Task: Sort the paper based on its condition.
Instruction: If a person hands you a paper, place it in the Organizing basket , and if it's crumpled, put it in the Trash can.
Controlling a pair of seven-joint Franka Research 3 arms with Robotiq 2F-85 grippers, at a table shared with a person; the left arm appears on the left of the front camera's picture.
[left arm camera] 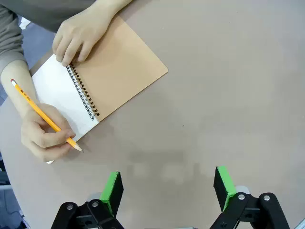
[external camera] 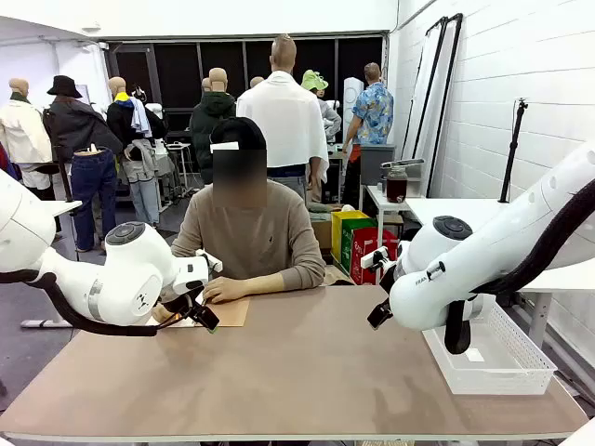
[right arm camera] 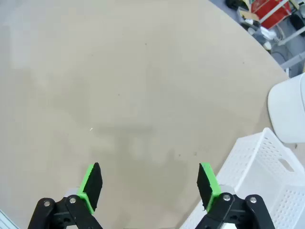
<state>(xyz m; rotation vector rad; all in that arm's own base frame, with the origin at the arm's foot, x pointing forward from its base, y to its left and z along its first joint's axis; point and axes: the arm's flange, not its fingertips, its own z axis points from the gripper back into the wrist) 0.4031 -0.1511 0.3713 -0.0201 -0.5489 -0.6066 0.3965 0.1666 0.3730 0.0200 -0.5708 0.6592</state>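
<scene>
The paper as loose sheets is out of view. At the table's far left, a spiral notebook with a brown cover lies open at a white bound page. The person's one hand presses on the binding. The other hand holds a yellow pencil with its tip at the page's edge. My left gripper hovers open over bare table a little short of the notebook, nothing between its green pads. My right gripper hangs open above the brown tabletop, also with nothing in it.
A white perforated plastic basket stands at the table's right edge, and its rim is just beside my right gripper. The person sits at the far side behind the notebook. The table's edge runs past the basket.
</scene>
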